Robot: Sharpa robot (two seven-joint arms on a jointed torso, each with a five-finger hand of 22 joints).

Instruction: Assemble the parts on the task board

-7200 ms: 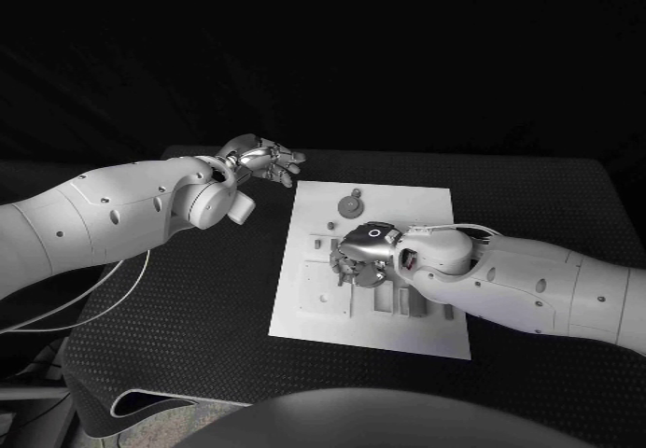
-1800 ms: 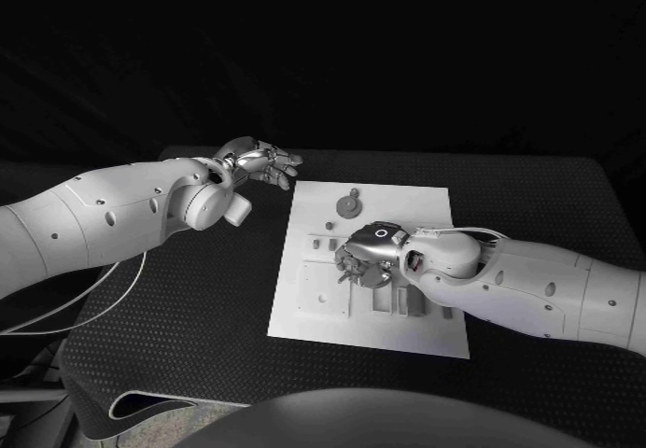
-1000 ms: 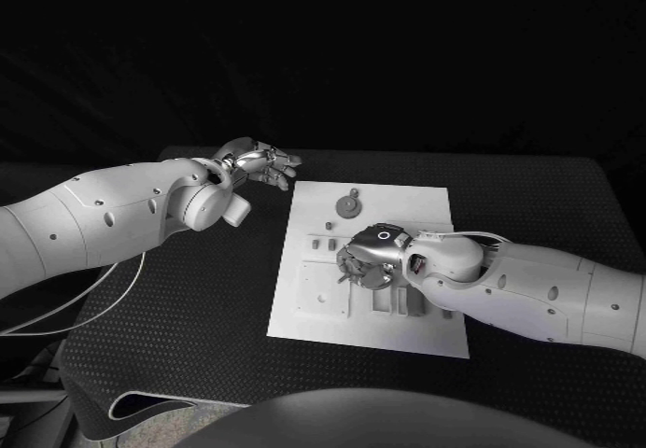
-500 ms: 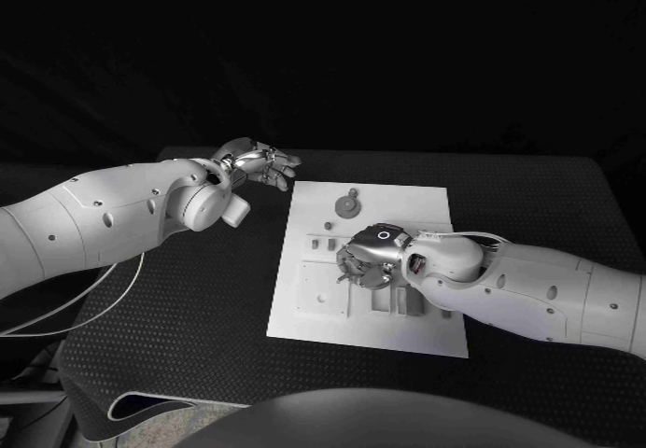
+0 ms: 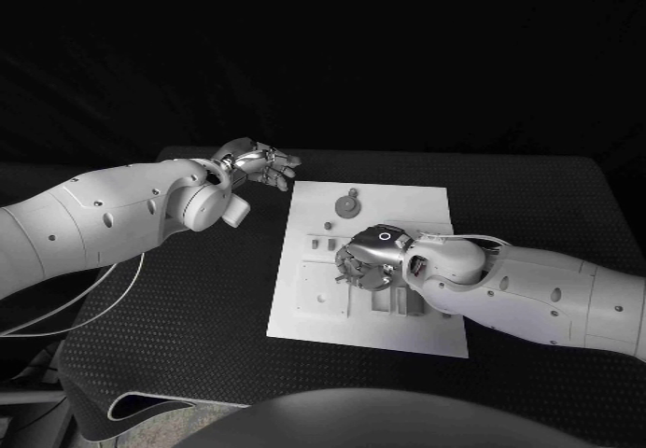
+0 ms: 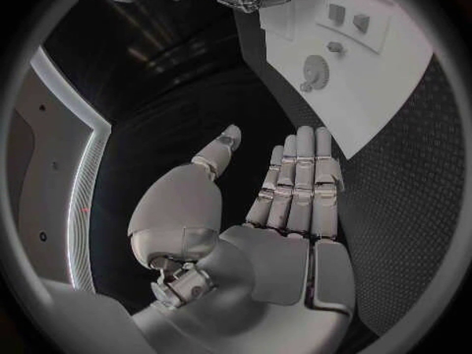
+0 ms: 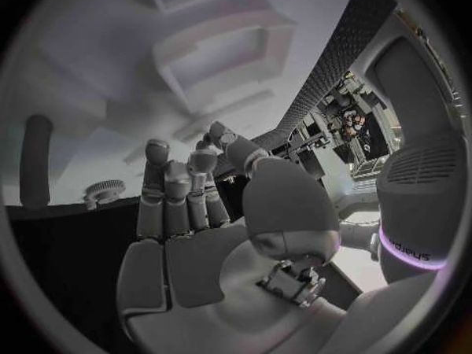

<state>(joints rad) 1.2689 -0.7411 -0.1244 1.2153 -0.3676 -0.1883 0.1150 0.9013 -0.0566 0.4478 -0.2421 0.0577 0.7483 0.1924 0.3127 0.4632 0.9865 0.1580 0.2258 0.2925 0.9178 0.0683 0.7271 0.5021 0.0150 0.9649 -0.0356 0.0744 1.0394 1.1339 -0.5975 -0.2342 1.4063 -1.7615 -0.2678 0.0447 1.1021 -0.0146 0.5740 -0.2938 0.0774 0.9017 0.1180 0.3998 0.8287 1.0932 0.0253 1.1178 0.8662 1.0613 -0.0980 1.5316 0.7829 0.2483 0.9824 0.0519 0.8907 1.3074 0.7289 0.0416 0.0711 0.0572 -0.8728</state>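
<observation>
Our right hand hangs over the middle of the task board, fingers well above the raised fixtures, which we judge puts it where the fitting work is to be done. In the right wrist view the fingers are curled with the thumb brought in to their tips, and we see no part clearly between them; whether the tips touch a part we cannot tell, since the head view hides them under the hand itself. So we read this hand as curled closed, though whether it holds a small part we cannot tell.

Our left hand is parked off the board, above the black table just beyond the board's far-left corner, probably to stay clear of the working hand. The left wrist view shows its fingers extended together, the thumb apart, the palm bare: it holds nothing.

On the far end of the board lies a gear-shaped part, free of both hands, with a few small parts along the left side near the right hand.
</observation>
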